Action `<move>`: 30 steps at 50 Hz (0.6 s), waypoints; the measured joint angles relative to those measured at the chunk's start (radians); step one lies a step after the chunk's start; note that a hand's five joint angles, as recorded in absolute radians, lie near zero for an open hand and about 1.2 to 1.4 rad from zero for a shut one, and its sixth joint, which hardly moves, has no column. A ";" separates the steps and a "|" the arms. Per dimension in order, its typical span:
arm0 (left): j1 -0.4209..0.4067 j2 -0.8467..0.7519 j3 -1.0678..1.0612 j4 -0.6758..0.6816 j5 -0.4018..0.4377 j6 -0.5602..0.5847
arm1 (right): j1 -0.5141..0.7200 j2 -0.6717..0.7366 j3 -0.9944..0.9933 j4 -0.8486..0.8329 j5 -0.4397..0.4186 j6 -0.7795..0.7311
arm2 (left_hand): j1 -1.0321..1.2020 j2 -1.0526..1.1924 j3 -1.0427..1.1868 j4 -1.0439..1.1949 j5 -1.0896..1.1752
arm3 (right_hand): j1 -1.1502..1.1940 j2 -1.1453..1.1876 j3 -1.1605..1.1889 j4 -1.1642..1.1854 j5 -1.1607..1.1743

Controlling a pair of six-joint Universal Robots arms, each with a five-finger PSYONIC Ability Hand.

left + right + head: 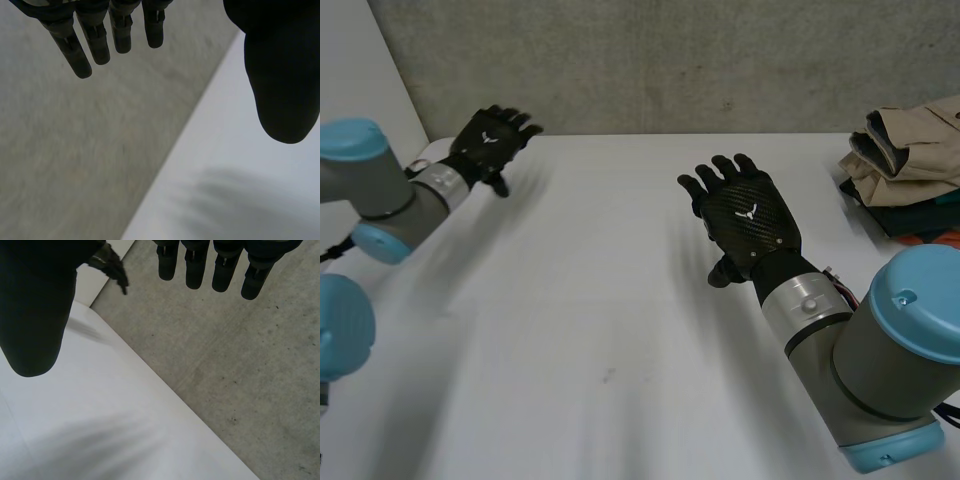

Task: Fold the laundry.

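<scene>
**Both hands up and empty, laundry sitting at the far right corner**

Going left to right. The left arm [380,190] reaches in over the left edge of the white table [580,330]. The left hand [492,140] hovers above the far left corner, back of the hand up, fingers spread out straight, nothing in it. Its own wrist view agrees: the fingers [82,55] point straight out and the thumb [282,90] sits well apart from them. Below them the table's far edge [235,125] runs along the grey concrete wall [75,150].

The right hand [745,215] hovers over the table a bit right of the middle, palm down, fingers fanned toward the wall [670,60]. It's wide open too and has hold of nothing. In the right wrist view its fingers [222,270] are straight and its thumb [35,315] is held wide. (You can also spot the left hand [112,267] over by the wall, across the table [90,440].) The right arm [880,360] comes in over the near right corner.

Last, the pile of laundry [910,165] is at the table's far right corner, well apart from both hands. There's a tan garment [920,140] bunched on top, a dark teal piece [920,212] under it and a sliver of orange [948,238] at the bottom. Neither hand touches it.
</scene>
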 measured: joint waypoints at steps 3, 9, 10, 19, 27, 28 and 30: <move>0.028 0.027 -0.016 -0.127 -0.043 0.122 | 0.000 -0.003 0.002 0.000 0.000 0.000 | 0.000 0.000 0.000 0.000 0.000 | 0.000 0.000 0.000 0.000 0.000; 0.075 0.108 -0.125 -0.315 -0.167 0.349 | 0.000 -0.005 0.001 0.003 0.000 0.000 | 0.000 0.000 0.000 0.000 0.000 | 0.000 0.000 0.000 0.000 0.000; 0.083 0.125 -0.153 -0.330 -0.187 0.379 | 0.000 -0.005 0.000 0.003 0.000 0.000 | 0.000 0.000 0.000 0.000 0.000 | 0.000 0.000 0.000 0.000 0.000; 0.160 0.350 -0.540 -0.196 -0.299 0.567 | -0.010 -0.010 -0.023 0.033 0.003 0.000 | 0.000 0.000 0.000 0.000 0.000 | 0.000 0.000 0.000 0.000 0.000; 0.220 0.504 -0.797 0.048 -0.341 0.572 | -0.021 -0.023 -0.046 0.070 0.010 -0.002 | 0.000 0.000 0.000 0.000 0.000 | 0.000 0.000 0.000 0.000 0.000; 0.223 0.513 -0.811 0.057 -0.344 0.567 | -0.021 -0.024 -0.048 0.073 0.011 -0.002 | 0.000 0.000 0.000 0.000 0.000 | 0.000 0.000 0.000 0.000 0.000; 0.228 0.536 -0.846 0.069 -0.349 0.552 | -0.024 -0.027 -0.054 0.080 0.013 -0.002 | 0.000 0.000 0.000 0.000 0.000 | 0.000 0.000 0.000 0.000 0.000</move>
